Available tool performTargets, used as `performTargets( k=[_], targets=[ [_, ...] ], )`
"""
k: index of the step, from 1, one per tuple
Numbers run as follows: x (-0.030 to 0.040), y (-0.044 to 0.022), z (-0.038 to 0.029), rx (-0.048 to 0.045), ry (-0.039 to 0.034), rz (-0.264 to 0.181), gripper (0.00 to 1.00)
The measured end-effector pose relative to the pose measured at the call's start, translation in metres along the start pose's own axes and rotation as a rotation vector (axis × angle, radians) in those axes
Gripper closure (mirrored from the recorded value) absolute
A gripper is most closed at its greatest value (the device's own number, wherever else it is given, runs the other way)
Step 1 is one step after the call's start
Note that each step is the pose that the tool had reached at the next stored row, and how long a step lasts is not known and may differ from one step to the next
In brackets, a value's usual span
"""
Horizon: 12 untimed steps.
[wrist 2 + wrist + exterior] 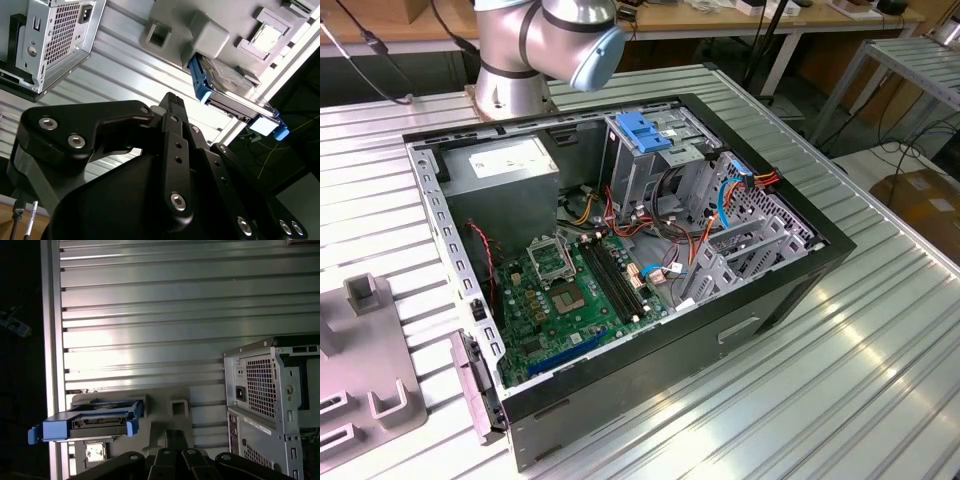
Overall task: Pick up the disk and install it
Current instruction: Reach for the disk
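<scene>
The disk (pixel 90 422), a grey metal drive in a bright blue carrier rail, stands on edge in a slot of a grey holder block (pixel 165 407) near the slatted table's edge. In the second wrist view the disk (pixel 235 92) sticks out from under the holder (pixel 210 35). My gripper (pixel 176 434) hangs above the table a short way from the holder, not touching the disk. Its black fingers (pixel 170 102) lie together with nothing between them.
An open computer case (pixel 620 250) lies on its side on the slatted aluminium table (pixel 880 340), its rear panel (pixel 270 390) near the holder. Inside are a motherboard (pixel 570 290), cables and a metal drive cage with a blue latch (pixel 645 130). The arm's base (pixel 515 60) stands behind the case.
</scene>
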<state>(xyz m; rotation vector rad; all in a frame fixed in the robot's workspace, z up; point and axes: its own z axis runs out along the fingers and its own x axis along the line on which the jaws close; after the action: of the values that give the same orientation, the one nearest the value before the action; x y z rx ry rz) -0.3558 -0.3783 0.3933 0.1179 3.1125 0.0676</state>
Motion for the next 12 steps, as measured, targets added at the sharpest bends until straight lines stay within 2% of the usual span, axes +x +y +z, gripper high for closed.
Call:
performTargets(
  k=[4, 12],
  targets=[
    [0.0151, 0.0021, -0.0003, 0.0, 0.0001, 0.0, 0.9],
    [0.0473, 0.0017, -0.0011, 0.0, 0.0, 0.0, 0.9]
  ],
)
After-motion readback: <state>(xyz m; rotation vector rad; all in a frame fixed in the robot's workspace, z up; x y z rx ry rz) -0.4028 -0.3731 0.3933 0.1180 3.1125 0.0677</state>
